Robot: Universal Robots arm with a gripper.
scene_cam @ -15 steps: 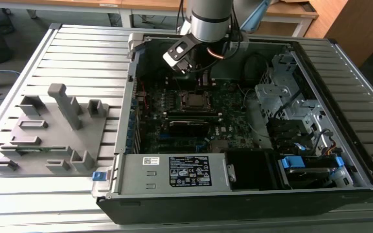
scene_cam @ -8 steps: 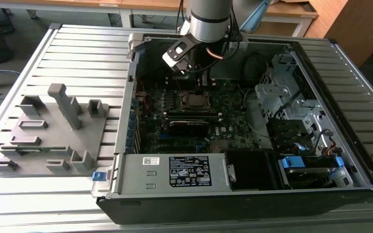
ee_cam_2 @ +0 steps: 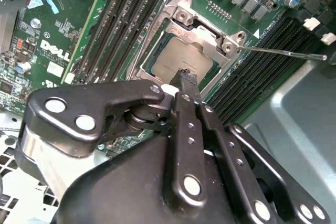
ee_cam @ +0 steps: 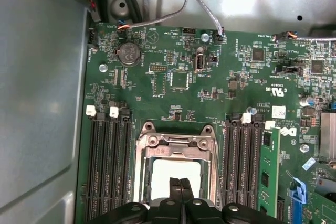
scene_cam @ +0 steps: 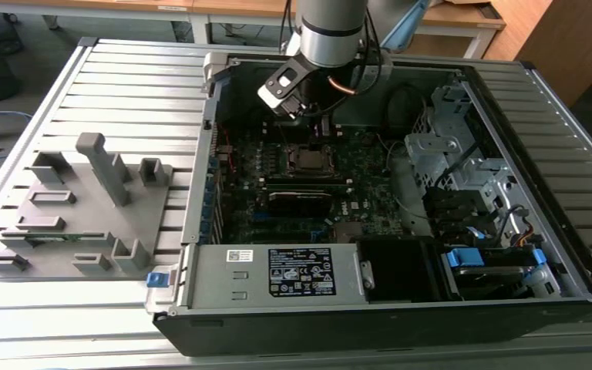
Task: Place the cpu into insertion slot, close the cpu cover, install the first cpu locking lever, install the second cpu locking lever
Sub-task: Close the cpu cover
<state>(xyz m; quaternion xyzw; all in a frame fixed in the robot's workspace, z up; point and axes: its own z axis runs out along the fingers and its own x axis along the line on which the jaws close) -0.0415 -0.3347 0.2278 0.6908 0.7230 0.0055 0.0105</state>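
Inside the open computer case, the insertion slot (scene_cam: 307, 158) sits on the motherboard with the cpu (ee_cam_2: 176, 56) lying in it. The silver cpu cover (ee_cam_2: 212, 39) lies down around the chip, whose metal top (ee_cam: 163, 177) shows through the cover's window (ee_cam: 176, 141). A thin locking lever (ee_cam_2: 283, 52) sticks out sideways from the socket, unlatched. My gripper (ee_cam_2: 185, 74) is shut with nothing between its fingers, its tips (ee_cam: 180, 182) right over the cpu's near edge. Whether they touch it I cannot tell. In the exterior view the gripper (scene_cam: 314, 129) hangs just above the socket.
Black memory slots (ee_cam: 107, 166) flank the socket on both sides, one holding a green stick (ee_cam: 268, 171). Cables (ee_cam: 173, 3) run along the case wall. A drive cage (scene_cam: 450, 154) and power supply (scene_cam: 296, 270) border the board. A grey fixture tray (scene_cam: 80, 208) lies at the exterior view's left.
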